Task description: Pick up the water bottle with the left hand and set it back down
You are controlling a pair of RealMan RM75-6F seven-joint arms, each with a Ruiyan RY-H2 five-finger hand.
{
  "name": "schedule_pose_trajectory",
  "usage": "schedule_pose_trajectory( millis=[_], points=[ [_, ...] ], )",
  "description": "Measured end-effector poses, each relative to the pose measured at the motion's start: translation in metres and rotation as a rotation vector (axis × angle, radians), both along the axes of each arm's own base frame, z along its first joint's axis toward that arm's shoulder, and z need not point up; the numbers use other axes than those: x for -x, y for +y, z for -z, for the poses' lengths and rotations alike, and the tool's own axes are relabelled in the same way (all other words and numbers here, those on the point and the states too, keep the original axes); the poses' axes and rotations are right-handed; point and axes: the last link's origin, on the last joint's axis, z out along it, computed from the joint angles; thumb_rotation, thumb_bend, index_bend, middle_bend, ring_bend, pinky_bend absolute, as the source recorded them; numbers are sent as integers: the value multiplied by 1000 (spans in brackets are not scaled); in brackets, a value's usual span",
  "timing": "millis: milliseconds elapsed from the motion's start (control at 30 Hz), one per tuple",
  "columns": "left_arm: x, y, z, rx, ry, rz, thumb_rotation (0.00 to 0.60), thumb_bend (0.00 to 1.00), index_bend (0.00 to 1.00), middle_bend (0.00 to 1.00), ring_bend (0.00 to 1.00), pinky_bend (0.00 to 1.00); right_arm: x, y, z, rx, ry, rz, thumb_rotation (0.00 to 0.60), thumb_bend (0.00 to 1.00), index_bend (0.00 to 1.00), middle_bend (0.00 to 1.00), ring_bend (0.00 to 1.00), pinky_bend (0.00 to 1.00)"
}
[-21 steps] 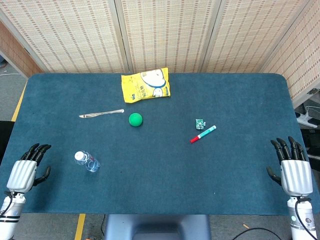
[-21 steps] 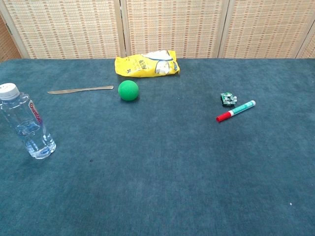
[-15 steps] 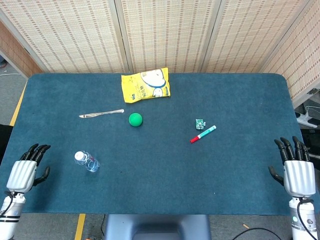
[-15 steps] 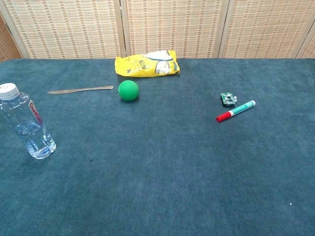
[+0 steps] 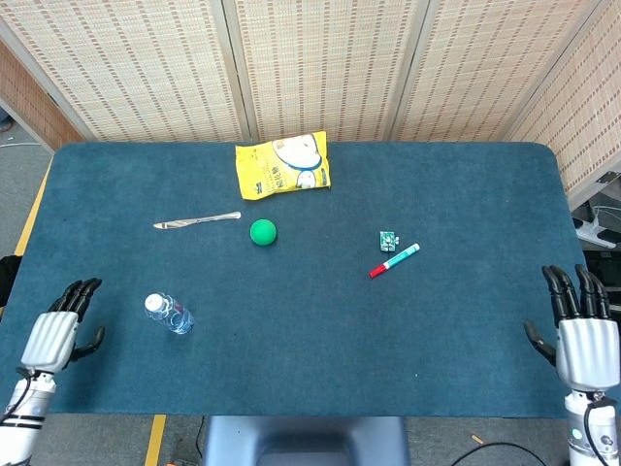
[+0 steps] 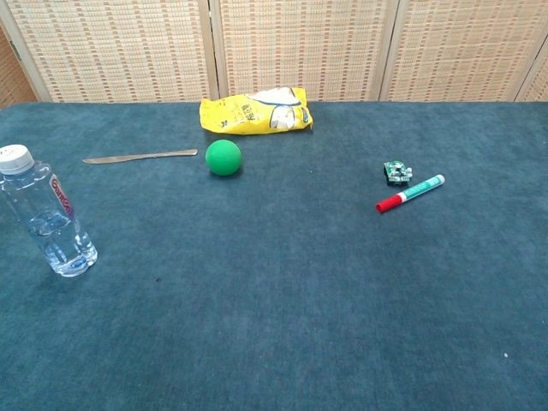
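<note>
A small clear water bottle (image 5: 168,314) with a white cap stands upright on the blue table, near its front left. The chest view shows the bottle (image 6: 46,216) at the far left. My left hand (image 5: 53,335) hovers open at the table's left edge, well to the left of the bottle, not touching it. At the table's right edge my right hand (image 5: 582,337) is open and holds nothing. Neither hand shows in the chest view.
A yellow snack bag (image 5: 282,165) lies at the back middle. A metal knife (image 5: 196,221) and a green ball (image 5: 263,232) lie in front of it. A small green circuit board and a red-capped marker (image 5: 394,260) lie right of centre.
The right hand has risen slightly, and the left hand has hardly moved. The bottle and the other objects have not moved.
</note>
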Motion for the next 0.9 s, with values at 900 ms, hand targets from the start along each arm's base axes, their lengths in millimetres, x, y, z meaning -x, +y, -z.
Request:
schedule_pose_trajectory(
  millis=[900],
  points=[
    [-33,21,43,160,-373,-58,600,396,0,24,9,125,3,2,-17,-2,-122,-9,600,133,89,137,0,85]
  ],
)
